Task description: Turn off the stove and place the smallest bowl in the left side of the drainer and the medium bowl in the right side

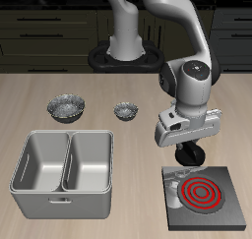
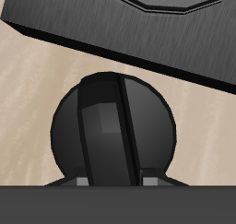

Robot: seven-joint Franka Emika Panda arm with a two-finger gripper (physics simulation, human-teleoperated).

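Note:
The stove (image 1: 224, 215) is a black square hotplate near the table's front edge, and its coil (image 1: 202, 193) glows red. My gripper (image 1: 187, 161) is down on the black knob (image 1: 193, 164) at the stove's back edge. In the wrist view the knob (image 2: 111, 126) fills the middle. My gripper (image 2: 115, 182) has a fingertip against each side of the knob's raised bar. The smallest bowl (image 1: 125, 110) stands behind the grey drainer (image 1: 64, 196). A wider grey bowl (image 1: 66, 107) sits beside it; I cannot tell whether it is the medium bowl. Both drainer compartments are empty.
The robot's base (image 1: 126, 54) stands at the table's back, and the arm's forearm (image 1: 192, 86) leans over the table above the stove. Dark cabinet fronts (image 1: 39, 27) run behind the table.

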